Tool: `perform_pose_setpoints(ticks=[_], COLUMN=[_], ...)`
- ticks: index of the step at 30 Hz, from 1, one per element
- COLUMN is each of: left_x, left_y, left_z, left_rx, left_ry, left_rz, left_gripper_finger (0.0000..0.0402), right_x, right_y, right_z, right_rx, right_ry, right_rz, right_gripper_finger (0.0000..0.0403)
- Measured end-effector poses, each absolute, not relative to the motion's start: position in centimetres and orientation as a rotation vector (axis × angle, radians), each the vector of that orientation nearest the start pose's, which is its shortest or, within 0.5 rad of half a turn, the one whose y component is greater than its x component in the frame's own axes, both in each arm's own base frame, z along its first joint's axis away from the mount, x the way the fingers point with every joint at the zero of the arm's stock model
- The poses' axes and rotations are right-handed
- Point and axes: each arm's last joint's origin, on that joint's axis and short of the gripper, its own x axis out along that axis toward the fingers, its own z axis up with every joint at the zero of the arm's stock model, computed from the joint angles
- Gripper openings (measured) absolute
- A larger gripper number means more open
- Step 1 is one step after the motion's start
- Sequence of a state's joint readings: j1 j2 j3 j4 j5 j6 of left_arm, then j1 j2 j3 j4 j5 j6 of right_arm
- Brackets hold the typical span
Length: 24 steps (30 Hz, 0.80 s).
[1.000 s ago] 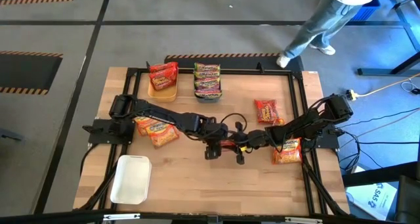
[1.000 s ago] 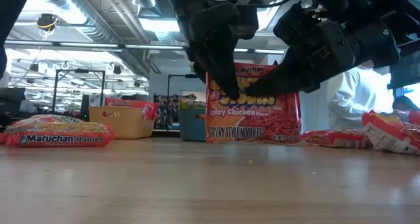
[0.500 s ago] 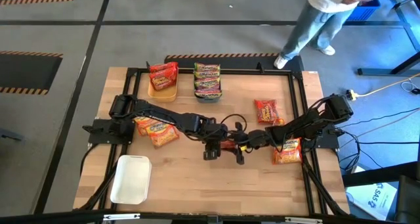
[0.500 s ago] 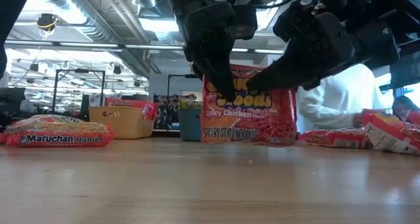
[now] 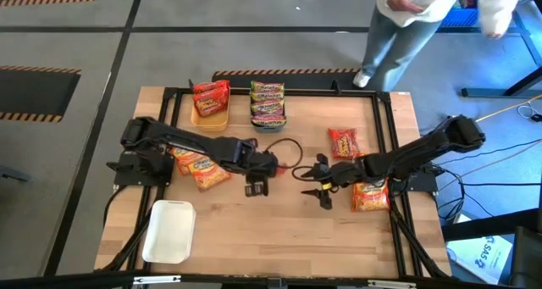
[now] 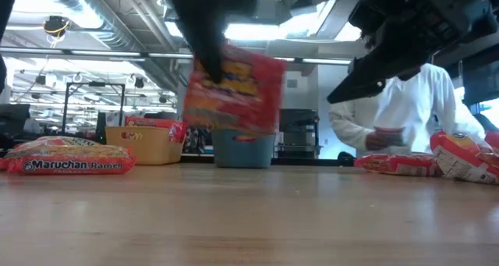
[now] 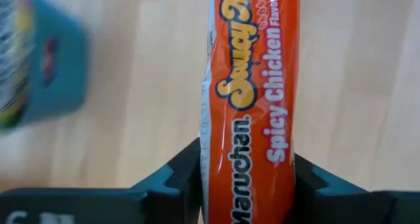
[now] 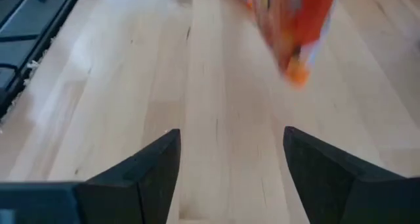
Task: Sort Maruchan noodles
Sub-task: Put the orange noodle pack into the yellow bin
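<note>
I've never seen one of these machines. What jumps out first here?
The left gripper is shut on an orange Spicy Chicken noodle packet, held clear above the middle of the wooden table. The right gripper hangs open and empty beside it. A person stands behind the table.

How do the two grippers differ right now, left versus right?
The left gripper is shut on a red Spicy Chicken packet; the right gripper is open, with bare table between its fingers. In the low view the left one carries its packet clear of the tabletop, while the right one holds nothing. In the high view the left sits nearer the trays, the right nearer the loose packets. Both are dark two-finger grippers over mid-table.
</note>
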State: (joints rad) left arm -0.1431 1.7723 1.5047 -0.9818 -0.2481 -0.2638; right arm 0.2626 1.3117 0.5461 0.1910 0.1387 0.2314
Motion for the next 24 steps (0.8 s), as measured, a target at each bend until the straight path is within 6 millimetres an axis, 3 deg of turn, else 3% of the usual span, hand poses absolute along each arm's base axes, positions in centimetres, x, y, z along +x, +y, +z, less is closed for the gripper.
perform_pose_setpoints(ticks=[11,19,24], left_x=[27.9,22.4,20.4], left_y=[0.4,6.0,9.7], left_z=[32.5,32.0,30.9], left_rx=[-0.023,-0.068,-0.093], left_ry=[1.201,1.24,1.289], left_rz=[0.537,0.691,0.778], left_gripper_finger=[0.0131,0.0131,0.0131], right_x=[24.4,24.5,24.6], right_y=[6.0,6.0,5.9], right_z=[17.8,17.6,17.7], right_rx=[0.098,0.062,0.023], right_ry=[0.58,0.582,0.563], right_rz=[0.023,-0.002,-0.008], right_gripper_finger=[0.0253,0.0253,0.0253])
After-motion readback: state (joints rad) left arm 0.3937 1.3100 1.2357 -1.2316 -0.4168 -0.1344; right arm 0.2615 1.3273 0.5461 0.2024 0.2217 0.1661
